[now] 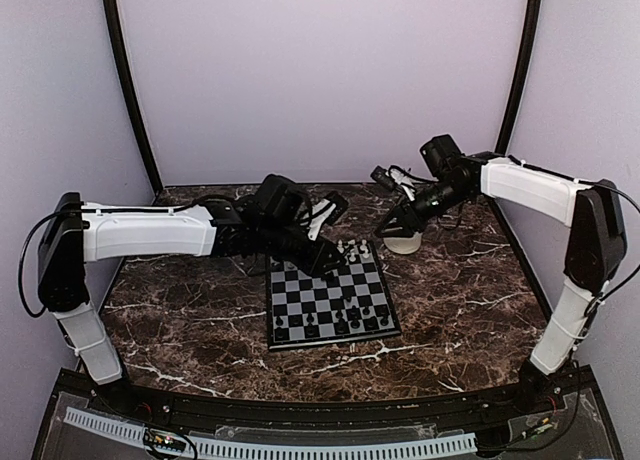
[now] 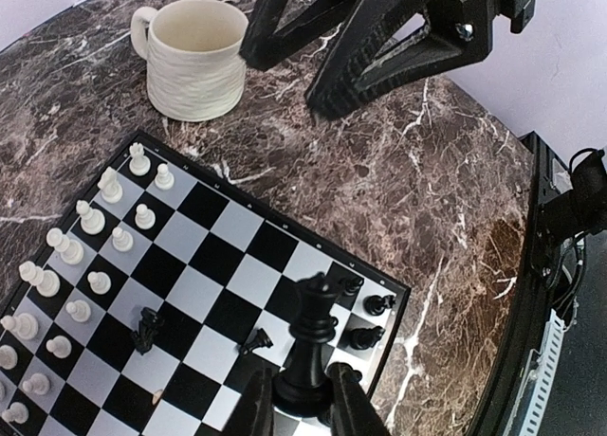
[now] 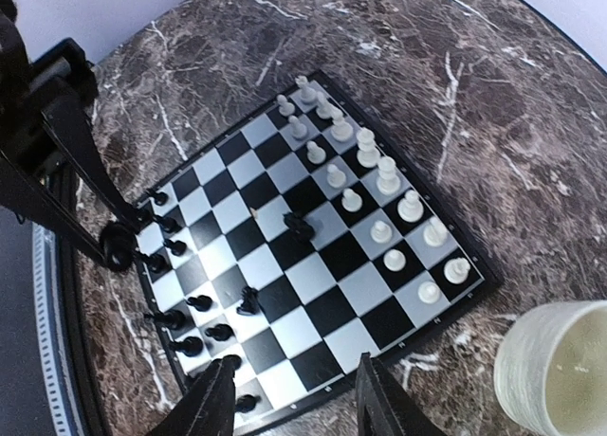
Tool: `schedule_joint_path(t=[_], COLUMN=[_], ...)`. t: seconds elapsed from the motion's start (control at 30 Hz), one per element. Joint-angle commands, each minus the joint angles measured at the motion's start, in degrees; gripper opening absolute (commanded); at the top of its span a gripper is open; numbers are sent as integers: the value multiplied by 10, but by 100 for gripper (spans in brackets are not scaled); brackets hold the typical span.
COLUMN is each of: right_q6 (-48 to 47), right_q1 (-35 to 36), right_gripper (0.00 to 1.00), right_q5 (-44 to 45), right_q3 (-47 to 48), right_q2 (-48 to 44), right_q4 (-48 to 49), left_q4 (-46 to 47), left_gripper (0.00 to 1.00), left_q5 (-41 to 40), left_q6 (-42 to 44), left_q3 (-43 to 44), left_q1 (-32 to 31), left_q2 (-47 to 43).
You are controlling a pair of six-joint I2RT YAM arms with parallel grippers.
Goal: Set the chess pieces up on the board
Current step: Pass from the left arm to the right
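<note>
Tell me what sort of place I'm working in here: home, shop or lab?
Probably a robot test booth, not a home: plain lilac walls and black corner poles close in a marble tabletop, with a cable strip along the near edge. The board and mug look like staged props.

checkered board (image 3: 321, 277), white and black chess pieces (image 3: 388, 174)
</note>
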Motion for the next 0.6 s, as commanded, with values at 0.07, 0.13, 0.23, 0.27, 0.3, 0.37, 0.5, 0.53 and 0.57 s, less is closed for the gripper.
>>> schedule_joint_path(t=[0.07, 0.13, 0.23, 0.27, 0.3, 0.37, 0.5, 0.53, 0.57], right_q6=[62, 66, 72, 73, 73, 74, 75, 75, 76], right_q1=[35, 44, 58, 61, 65, 70, 79, 80, 81], right_gripper=[46, 46, 47, 48, 48, 49, 49, 49, 49], right_q5=[-74, -85, -94, -93, -93, -95, -100, -102, -106], right_q3=[64, 74, 78, 77, 76, 75, 71, 70, 70], right_q2=[38, 47, 51, 51, 51, 54, 56, 57, 57], right_q4=[-32, -40, -40, -40, -40, -41, -42, -43, -42], left_q4=[106, 118, 120, 121, 121, 122, 122, 121, 121], left_gripper=[9, 9, 9, 9, 9, 9, 10, 10, 10], left_q5=[49, 52, 53, 55, 56, 58, 66, 67, 66], left_q6=[-5, -6, -5, -4, -3, -2, -2, -2, -2], left_q3=[-34, -40, -40, -40, -40, -39, -37, -35, -35], left_q1=[5, 5, 5, 4, 5, 5, 4, 4, 5], left_q2=[-34, -34, -33, -32, -32, -31, -27, -25, -25])
